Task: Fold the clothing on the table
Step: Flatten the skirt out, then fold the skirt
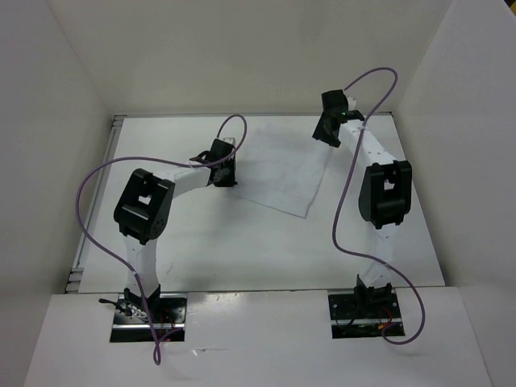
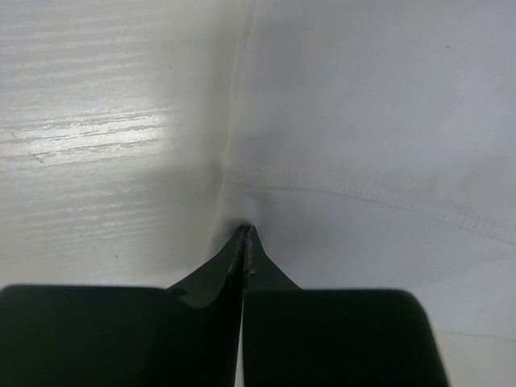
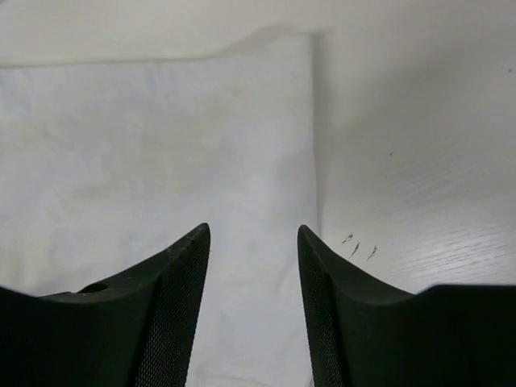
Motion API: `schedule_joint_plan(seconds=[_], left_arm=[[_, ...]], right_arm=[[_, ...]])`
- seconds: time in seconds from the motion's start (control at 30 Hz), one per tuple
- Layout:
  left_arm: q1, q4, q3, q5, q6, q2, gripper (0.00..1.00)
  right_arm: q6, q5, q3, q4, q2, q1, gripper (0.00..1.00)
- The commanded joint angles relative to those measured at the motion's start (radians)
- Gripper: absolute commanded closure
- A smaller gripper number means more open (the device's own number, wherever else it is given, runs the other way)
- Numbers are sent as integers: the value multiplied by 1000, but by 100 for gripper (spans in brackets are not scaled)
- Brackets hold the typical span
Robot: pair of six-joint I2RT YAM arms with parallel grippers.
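The large, flat, matte white tabletop (image 1: 242,250) carries a thin white fabric garment (image 1: 282,173), spread flat towards its far middle, lightly wrinkled, with a stitched hem. The left hand (image 2: 246,234) is pinched tight on the garment's left edge, puckering it. The right hand (image 3: 254,230) gapes wide over the right edge.

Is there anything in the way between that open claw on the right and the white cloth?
Nothing visible. The right gripper hangs open over the clothing near its right edge, with bare table beside it. The left gripper is pinched shut on the opposite edge.
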Motion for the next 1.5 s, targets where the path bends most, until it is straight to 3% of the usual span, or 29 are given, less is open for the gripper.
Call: schedule_joint_plan(seconds=[0.0,0.3,0.7,1.07,1.17,1.2,1.27,1.33,1.37,1.4,1.47], left_arm=[[6,-146,-55,-19,3,-7,100],[6,-146,-73,12,-7,-53,100],[6,-166,-136,62,-6,-109,100],[-3,-175,-204,147,-25,-148,100],[-15,-175,-227,171,-34,-157,100],[-15,-175,-227,171,-34,-157,100],[-15,-175,-237,171,-43,-197,100],[-15,-175,-237,141,-43,-232,100],[-15,-175,-228,125,-43,-254,76],[-15,-175,-219,113,-43,-296,60],[-15,-186,-207,104,-28,-336,53]], right_arm=[[29,89,-144,-55,-131,49,47],[152,-117,-632,2,-406,67,47],[236,-348,-769,112,-383,85,52],[266,-413,-870,123,-342,127,56],[266,-422,-893,123,-342,136,67],[266,-422,-893,123,-331,136,81],[266,-381,-905,123,-331,145,95],[266,-360,-896,112,-322,145,100],[255,-349,-881,112,-322,145,100],[255,-338,-881,102,-311,145,100],[235,-329,-858,89,-300,145,100]])
